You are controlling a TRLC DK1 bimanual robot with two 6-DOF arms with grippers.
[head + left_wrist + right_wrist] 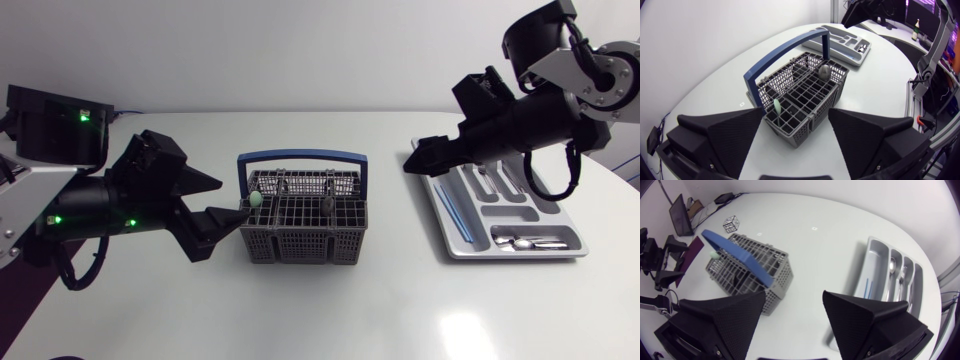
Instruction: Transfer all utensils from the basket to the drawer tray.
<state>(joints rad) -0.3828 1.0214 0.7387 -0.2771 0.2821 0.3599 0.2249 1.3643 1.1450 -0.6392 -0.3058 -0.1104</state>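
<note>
A: Jaws?
B: Left gripper (228,200) wide open, empty, at basket (303,240) end. Right gripper (412,157) open, empty, above tray (450,225) corner.
A: Task items?
B: Two utensils (258,199) stand in basket; spoons (520,241) lie in tray.

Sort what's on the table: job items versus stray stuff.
Job: basket; green-tipped utensil and dark utensil standing in it; tray; spoons lying in it.
Stray: small patterned cube on the table past the basket.
</note>
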